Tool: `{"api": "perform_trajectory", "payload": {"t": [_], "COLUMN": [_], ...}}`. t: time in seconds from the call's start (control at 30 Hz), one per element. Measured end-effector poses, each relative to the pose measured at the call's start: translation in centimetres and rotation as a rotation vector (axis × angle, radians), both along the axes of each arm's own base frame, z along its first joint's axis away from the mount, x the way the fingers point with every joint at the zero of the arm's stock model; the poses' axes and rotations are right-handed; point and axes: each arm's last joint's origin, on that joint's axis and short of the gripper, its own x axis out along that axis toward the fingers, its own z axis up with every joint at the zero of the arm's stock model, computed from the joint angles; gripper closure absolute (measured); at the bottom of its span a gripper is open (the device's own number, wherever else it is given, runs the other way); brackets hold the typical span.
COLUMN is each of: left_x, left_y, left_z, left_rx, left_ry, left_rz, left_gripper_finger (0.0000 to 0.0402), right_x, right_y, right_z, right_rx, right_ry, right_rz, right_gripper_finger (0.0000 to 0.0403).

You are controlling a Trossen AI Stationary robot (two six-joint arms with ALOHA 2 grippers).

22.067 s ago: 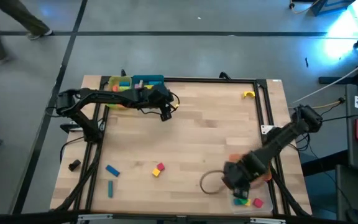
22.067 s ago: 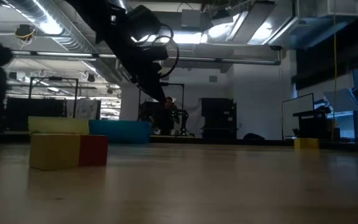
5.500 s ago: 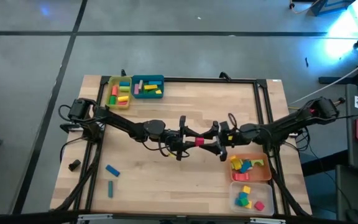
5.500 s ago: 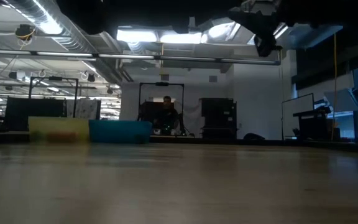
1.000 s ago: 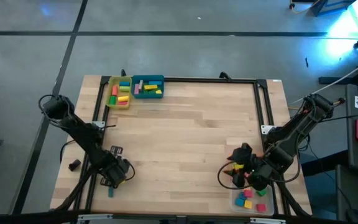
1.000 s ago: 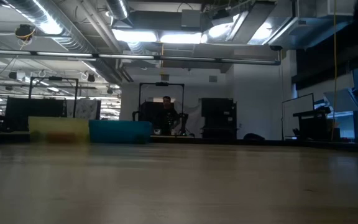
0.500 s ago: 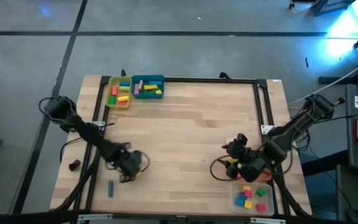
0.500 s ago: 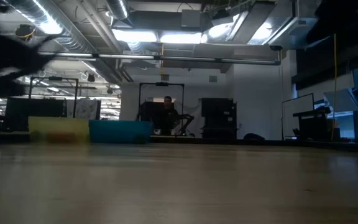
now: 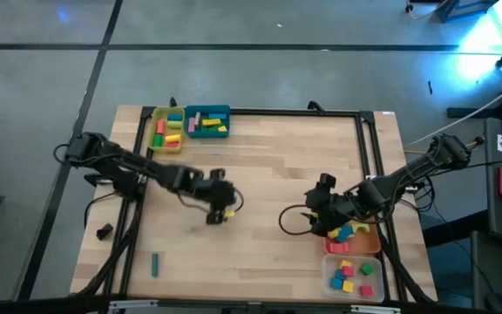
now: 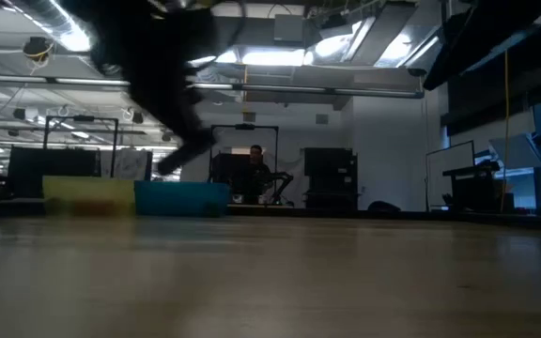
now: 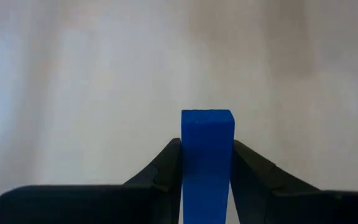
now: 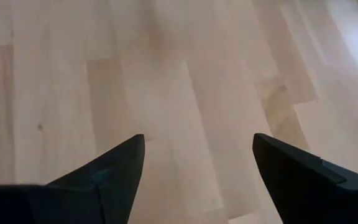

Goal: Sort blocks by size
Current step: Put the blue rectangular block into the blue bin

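The left gripper [image 11: 207,163] is pinching a blue bar [image 11: 207,155] between its jaws; the bar stands on end between the two fingers [image 11: 166,168] and juts out past their tips. In the high view the left gripper [image 9: 219,209] is above mid-table. The right gripper [image 12: 197,158] has its jaws spread with only bare table [image 12: 166,74] between them; in the high view it [image 9: 319,218] sits just beside the orange tray [image 9: 353,240].

Risks, as judged from this moment:
- The bar is held only by its upper part. A fast swing could pivot it in the jaws or let it slip out.
- A release too high above a tray could bounce the bar out or land it in the neighbouring tray, since the yellow tray [image 9: 153,131] and teal tray [image 9: 207,112] touch.
- Both arms reach toward the middle; crossing paths could cause contact.

Count, high view:
- Trays: four, namely yellow, teal, orange, clear tray [image 9: 331,283].
- Loose blocks on the table: one, a teal bar [image 9: 155,264], well apart from both sets of jaws.
- Held blocks: one.
- Blocks inside trays: several in each; exact numbers cannot be told.
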Motion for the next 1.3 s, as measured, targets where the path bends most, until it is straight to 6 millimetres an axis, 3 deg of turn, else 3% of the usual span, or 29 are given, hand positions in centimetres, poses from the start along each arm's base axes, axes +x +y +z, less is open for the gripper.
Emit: {"api": "perform_trajectory", "payload": {"t": [0.2, 0.37, 0.57, 0.7, 0.97, 1.3], "left_x": [1.8, 2.0, -0.5, -2.6, -5.1, -5.4], "left_y": [5.5, 11.5, 19.1, 22.7, 26.0, 26.5], "left_z": [2.3, 3.9, 4.2, 4.2, 4.0, 3.8], "left_rx": [0.151, 0.331, 0.405, 0.405, 0.404, 0.352], "left_ry": [-0.093, -0.126, -0.088, -0.068, -0.039, -0.064], "left_rz": [0.028, 0.181, 0.45, 0.593, 0.716, 0.738], "left_gripper_finger": [0.0316, 0.0314, 0.0311, 0.0306, 0.0303, 0.0289], "right_x": [0.7, 1.5, 2.0, 2.2, 2.4, 2.9], "right_y": [-1.7, -3.9, -6.5, -7.9, -10.2, -13.9], "right_z": [0.0, 0.0, 0.0, 0.0, -0.1, 0.2], "right_rx": [-0.09, -0.146, -0.193, -0.212, -0.171, -0.11], "right_ry": [0.03, 0.058, 0.099, 0.115, 0.15, 0.094], "right_rz": [0.046, 0.028, 0.0, -0.023, -0.01, -0.051], "right_gripper_finger": [0.0104, 0.0104, 0.0104, 0.0104, 0.0104, 0.0104]}}
